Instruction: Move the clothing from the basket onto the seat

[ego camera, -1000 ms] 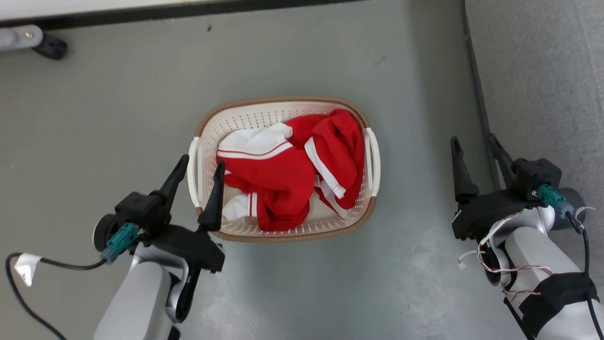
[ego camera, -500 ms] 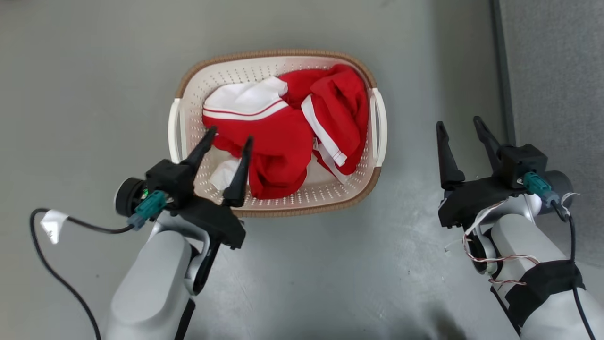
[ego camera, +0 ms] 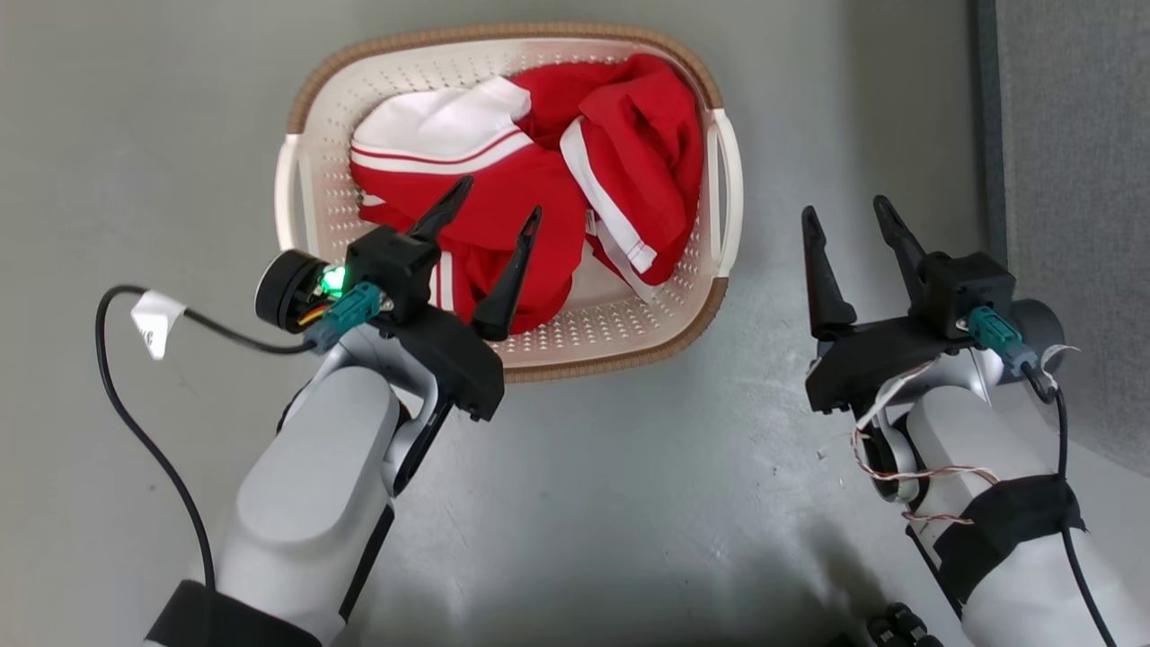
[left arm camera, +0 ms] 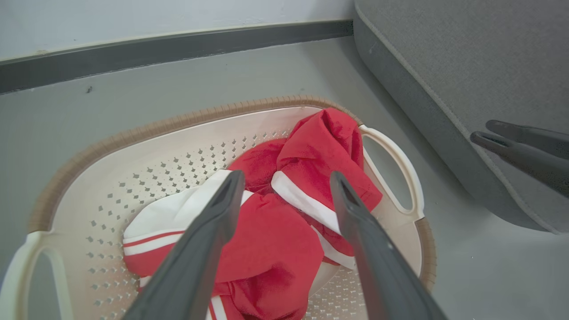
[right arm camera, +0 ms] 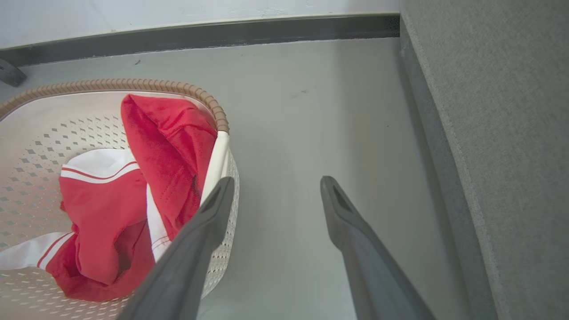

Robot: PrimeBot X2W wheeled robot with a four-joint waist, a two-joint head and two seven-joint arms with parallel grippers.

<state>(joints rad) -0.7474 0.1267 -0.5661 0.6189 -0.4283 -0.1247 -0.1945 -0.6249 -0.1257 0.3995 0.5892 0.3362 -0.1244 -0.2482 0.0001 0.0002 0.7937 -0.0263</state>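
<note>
**Head view, read with both wrist views.** My left claw [ego camera: 501, 196] has its two fingers spread wide with nothing between them. It is poised above the clothing [ego camera: 620, 153], which lies heaped in the basket [ego camera: 404, 72] on the floor [ego camera: 629, 503].

A second ago this claw sat at the basket's near left corner, its fingers straddling the rim. It has since travelled inward, and its tips now point at the red mound in the middle of the heap, just below the white panel. The whole head picture has also slid, so the basket sits higher and larger in it. I read that as my camera moving, not the basket.

My right claw [ego camera: 846, 207] is likewise fully open and empty. It is over bare floor between the basket's right handle and the sofa [ego camera: 1078, 180], and it has moved lower.

Both garments remain in the basket, and none lies on the visible part of the sofa. I judge the reach nearly complete. What is left is a descent into the fabric and a closing on a fold thick enough to lift. I cannot tell whether the fingers already touch the cloth.
</note>
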